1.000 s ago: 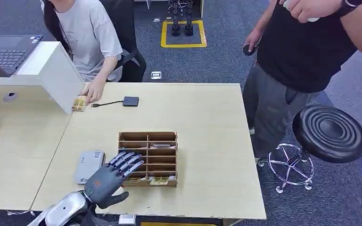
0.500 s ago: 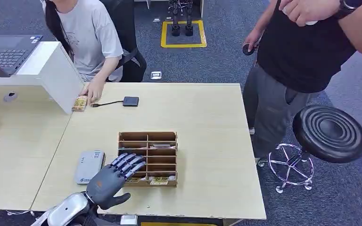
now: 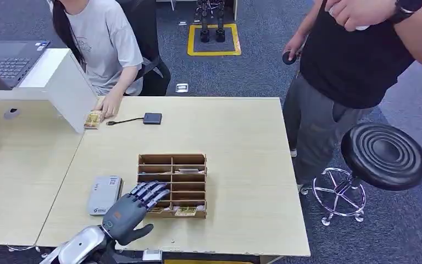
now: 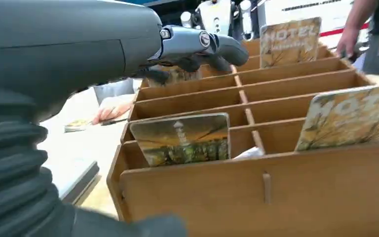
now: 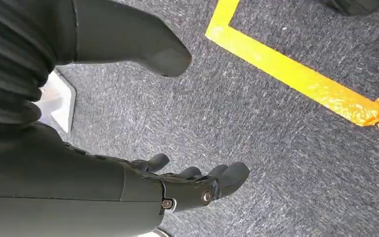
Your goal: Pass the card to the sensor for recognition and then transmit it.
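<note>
A wooden slotted card rack (image 3: pixel 171 156) stands on the table near its front edge. Several picture cards stand in it, two in the front row (image 3: pixel 185 210). My left hand (image 3: pixel 127 212) reaches over the rack's front left corner with its fingers spread and nothing in it. In the left wrist view the fingers (image 4: pixel 212 47) stretch above the slots, over a tower-picture card (image 4: pixel 182 139) in the nearest slot of the rack (image 4: pixel 276 197). A grey card reader (image 3: pixel 104 194) lies just left of the rack. My right hand (image 5: pixel 177 187) hangs over the carpet and holds nothing.
A seated person rests a hand on a card (image 3: pixel 93 119) at the table's far left, beside a small black device (image 3: pixel 152 117) on a cable. A white partition (image 3: pixel 68 82) and laptop (image 3: pixel 5 60) are far left. A standing person and a black stool (image 3: pixel 383 155) are right of the table.
My left hand has sunk a little over the rack. The seated person's hand shifted slightly on the card.
</note>
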Available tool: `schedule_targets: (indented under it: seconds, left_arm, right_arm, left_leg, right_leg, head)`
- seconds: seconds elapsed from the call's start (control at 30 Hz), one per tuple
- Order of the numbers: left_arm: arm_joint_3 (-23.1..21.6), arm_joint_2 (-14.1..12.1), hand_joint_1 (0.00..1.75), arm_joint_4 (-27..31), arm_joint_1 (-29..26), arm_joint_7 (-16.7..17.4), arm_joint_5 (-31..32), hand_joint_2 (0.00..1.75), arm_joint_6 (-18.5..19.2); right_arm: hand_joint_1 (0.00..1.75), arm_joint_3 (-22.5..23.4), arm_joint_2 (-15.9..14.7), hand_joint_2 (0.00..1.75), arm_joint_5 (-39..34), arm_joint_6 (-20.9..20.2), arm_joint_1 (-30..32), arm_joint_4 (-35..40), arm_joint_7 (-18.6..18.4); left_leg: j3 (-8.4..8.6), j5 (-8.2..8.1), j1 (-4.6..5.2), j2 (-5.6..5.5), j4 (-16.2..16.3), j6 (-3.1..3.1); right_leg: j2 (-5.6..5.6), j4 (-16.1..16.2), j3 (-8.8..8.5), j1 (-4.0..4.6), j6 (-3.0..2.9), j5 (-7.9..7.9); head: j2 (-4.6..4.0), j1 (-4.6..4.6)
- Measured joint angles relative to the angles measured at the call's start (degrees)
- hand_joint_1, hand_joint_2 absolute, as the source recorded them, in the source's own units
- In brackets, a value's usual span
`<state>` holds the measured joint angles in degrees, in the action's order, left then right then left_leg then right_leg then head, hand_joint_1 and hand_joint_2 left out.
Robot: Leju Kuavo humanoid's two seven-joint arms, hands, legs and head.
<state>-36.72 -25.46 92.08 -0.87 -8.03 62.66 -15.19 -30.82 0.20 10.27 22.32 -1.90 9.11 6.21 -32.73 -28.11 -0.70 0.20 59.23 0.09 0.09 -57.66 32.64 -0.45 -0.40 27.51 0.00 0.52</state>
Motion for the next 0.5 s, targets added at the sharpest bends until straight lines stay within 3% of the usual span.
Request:
schedule_targets:
  seconds: [0.27, 0.37, 0.4, 0.5]
  left_arm:
    - [0.0, 0.06, 1.68, -0.5, 0.32, 0.24, -0.22, 1.75, -0.07]
    - [0.0, 0.15, 1.75, -0.55, 0.36, 0.24, -0.31, 1.75, -0.09]
    - [0.0, 0.15, 1.64, -0.55, 0.41, 0.24, -0.39, 1.75, -0.13]
    - [0.0, 0.22, 1.75, -0.55, 0.42, 0.14, -0.55, 1.75, -0.07]
  right_arm:
    - [0.0, 0.0, 0.0, 1.75, 0.02, 0.37, 0.01, 0.0, 0.42]
    - [0.0, 0.0, 0.0, 1.75, 0.02, 0.41, 0.01, 0.0, 0.5]
    - [0.0, 0.0, 0.0, 1.75, 0.02, 0.41, 0.02, 0.0, 0.61]
    - [0.0, 0.0, 0.0, 1.75, 0.04, 0.46, 0.01, 0.0, 0.92]
  left_leg:
    - [0.01, 0.0, 0.0, 0.0, 0.0, 0.0]
    - [0.02, 0.0, 0.0, 0.0, 0.0, 0.0]
    - [0.02, 0.0, 0.0, 0.0, 0.0, 0.0]
    - [0.02, 0.0, 0.0, 0.0, 0.0, 0.0]
  right_leg:
    - [0.0, 0.0, -0.02, -0.01, 0.0, 0.0]
    - [0.0, 0.0, -0.03, 0.0, 0.0, 0.0]
    - [0.0, 0.0, -0.03, 0.0, 0.0, 0.0]
    - [0.0, 0.0, -0.03, 0.0, 0.0, 0.0]
  head:
    - [0.02, 0.0]
    - [0.02, 0.0]
    - [0.02, 0.02]
    - [0.02, 0.0]
